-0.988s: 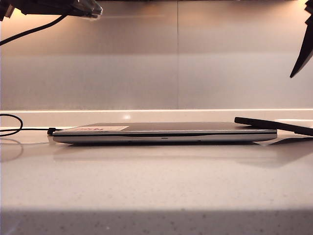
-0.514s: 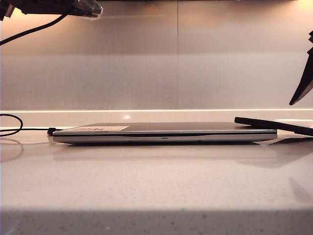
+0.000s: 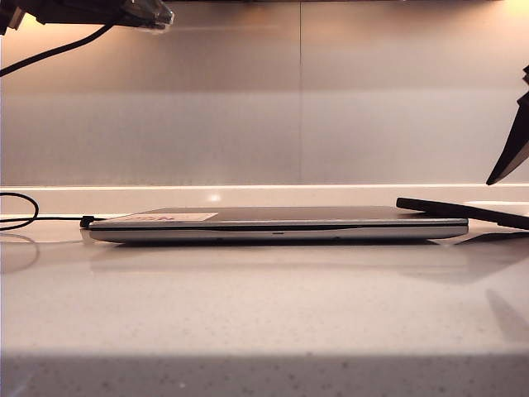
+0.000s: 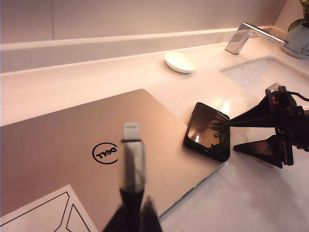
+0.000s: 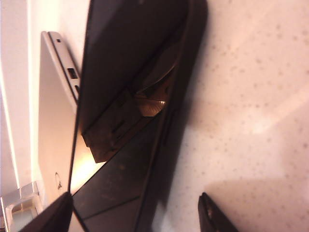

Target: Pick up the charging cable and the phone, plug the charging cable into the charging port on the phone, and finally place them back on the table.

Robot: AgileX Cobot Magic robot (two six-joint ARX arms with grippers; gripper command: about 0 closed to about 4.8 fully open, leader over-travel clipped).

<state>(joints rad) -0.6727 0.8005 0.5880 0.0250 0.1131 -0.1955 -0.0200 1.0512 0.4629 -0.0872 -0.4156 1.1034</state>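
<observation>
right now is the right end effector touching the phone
Apart. The left wrist view shows the open right end effector just off the phone, which leans on the laptop.

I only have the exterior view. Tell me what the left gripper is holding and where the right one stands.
Observer: The left wrist view shows the left gripper shut on the charging cable, with the silver plug pointing out above the closed Dell laptop.
Operator: Now the right gripper.
Observer: The right gripper is open, with one of its fingers on each side of the phone.
Operator: Report how the phone lies.
Observer: Glossy face up, one end resting on the laptop's corner, the other out toward a sink basin.
</observation>
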